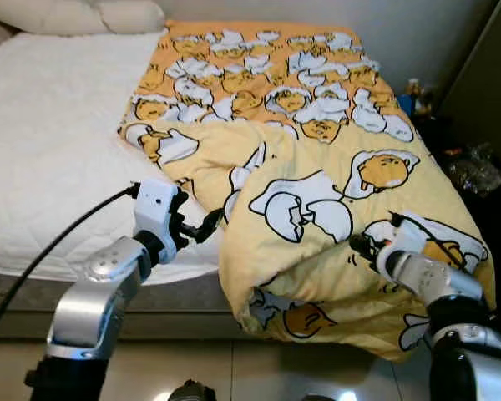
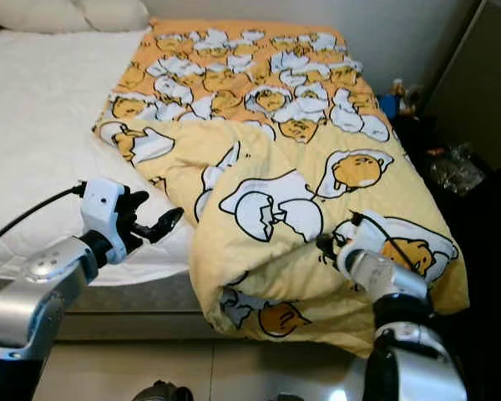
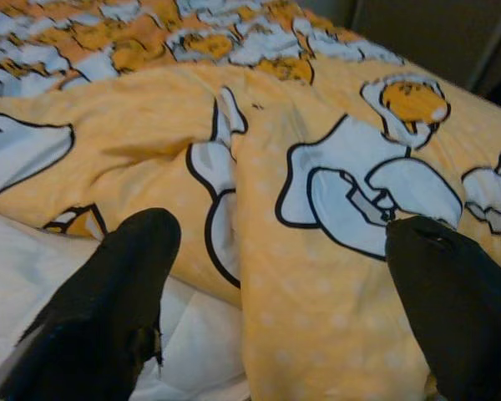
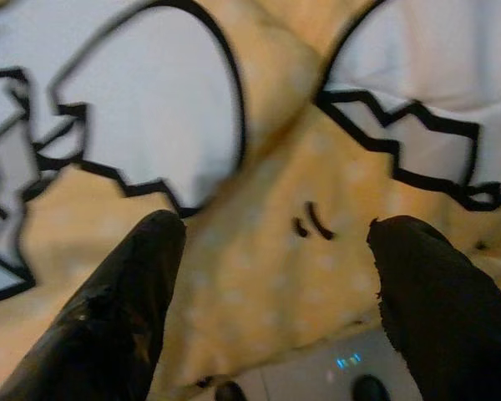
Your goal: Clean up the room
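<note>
A yellow blanket (image 1: pixel 317 167) printed with cartoon eggs covers the right half of the bed, bunched into a thick fold that hangs over the foot edge. My left gripper (image 1: pixel 207 224) is open beside the fold's left edge, over the white sheet; in the left wrist view its fingers (image 3: pixel 125 276) straddle that edge without touching it. My right gripper (image 1: pixel 359 245) is open just above the blanket's front right part. In the right wrist view the fabric (image 4: pixel 267 209) fills the gap between its spread fingers (image 4: pixel 125 301).
The bed's left half is bare white sheet (image 1: pixel 50 125), with pillows (image 1: pixel 75 15) at the head. Bottles (image 1: pixel 413 92) and dark clutter (image 1: pixel 472 167) lie right of the bed. Tiled floor (image 1: pixel 234 368) runs along the foot. A black cable (image 1: pixel 58 242) trails from my left arm.
</note>
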`<state>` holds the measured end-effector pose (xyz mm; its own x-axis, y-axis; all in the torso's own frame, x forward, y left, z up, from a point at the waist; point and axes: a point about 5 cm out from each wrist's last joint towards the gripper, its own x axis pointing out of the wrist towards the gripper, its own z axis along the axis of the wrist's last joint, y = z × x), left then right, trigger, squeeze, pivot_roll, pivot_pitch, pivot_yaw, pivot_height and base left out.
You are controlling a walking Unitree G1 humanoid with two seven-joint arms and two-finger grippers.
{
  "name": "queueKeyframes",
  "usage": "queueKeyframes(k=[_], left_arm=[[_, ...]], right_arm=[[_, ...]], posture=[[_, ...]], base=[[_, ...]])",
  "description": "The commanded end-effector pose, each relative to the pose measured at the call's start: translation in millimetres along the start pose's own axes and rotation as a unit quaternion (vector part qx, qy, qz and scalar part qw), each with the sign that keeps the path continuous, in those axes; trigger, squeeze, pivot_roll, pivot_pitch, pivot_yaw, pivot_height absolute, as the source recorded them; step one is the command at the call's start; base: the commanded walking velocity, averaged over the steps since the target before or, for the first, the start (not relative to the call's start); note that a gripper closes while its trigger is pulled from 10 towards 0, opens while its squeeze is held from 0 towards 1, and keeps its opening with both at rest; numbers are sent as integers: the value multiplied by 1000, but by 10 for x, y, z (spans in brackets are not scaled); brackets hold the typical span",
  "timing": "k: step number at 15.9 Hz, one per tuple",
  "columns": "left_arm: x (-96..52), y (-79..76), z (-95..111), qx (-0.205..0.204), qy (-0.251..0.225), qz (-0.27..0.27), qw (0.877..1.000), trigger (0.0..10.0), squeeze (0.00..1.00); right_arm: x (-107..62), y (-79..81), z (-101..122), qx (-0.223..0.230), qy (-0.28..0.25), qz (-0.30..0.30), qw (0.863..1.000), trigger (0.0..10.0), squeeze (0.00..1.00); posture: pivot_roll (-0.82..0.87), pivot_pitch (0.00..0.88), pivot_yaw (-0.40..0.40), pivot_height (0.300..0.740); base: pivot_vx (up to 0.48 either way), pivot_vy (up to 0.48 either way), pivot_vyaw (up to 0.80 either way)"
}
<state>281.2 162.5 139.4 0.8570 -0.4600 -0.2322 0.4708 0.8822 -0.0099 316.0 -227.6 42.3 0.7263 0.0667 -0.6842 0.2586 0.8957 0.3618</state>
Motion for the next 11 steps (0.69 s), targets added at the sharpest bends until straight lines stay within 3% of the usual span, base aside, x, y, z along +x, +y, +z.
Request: queueKeyframes(k=[1, 2, 3, 4, 5, 7, 11], left_arm=[[13, -16, 4, 2, 10, -15, 1000, 10000, 1000], [1, -23, -9, 0, 15, -21, 1000, 10000, 1000], [-11, -37, -25, 0, 20, -27, 999, 10000, 831], [-26, -109, -54, 9, 35, -51, 998, 10000, 129], [-34, -183, -53, 11, 45, -80, 996, 10000, 0], [-66, -238, -63, 9, 59, -105, 993, 10000, 0], [-173, -218, -77, 20, 74, -112, 991, 10000, 0]], right_arm=[[23, 54, 7, -10, 12, 2, 1000, 10000, 1000], [40, 64, -17, -12, 19, 1, 1000, 10000, 1000], [52, 71, -35, -8, 23, 1, 1000, 10000, 1000], [79, 80, -72, 18, 27, 3, 999, 10000, 0], [100, 88, -122, 33, 40, 0, 999, 10000, 0], [124, 134, -171, 25, 47, 10, 999, 10000, 0], [159, 307, -82, 144, -4, 63, 988, 10000, 0]], posture=[[-9, 84, 9, 740], [-10, 85, 22, 740], [-9, 85, 24, 740], [6, 90, 13, 740], [9, 94, 6, 740], [18, 108, -1, 740], [43, 145, 4, 740]], base=[[0, 0, 0], [0, 0, 0], [0, 0, 0], [0, 0, 0], [0, 0, 0], [0, 0, 0], [0, 0, 0]])
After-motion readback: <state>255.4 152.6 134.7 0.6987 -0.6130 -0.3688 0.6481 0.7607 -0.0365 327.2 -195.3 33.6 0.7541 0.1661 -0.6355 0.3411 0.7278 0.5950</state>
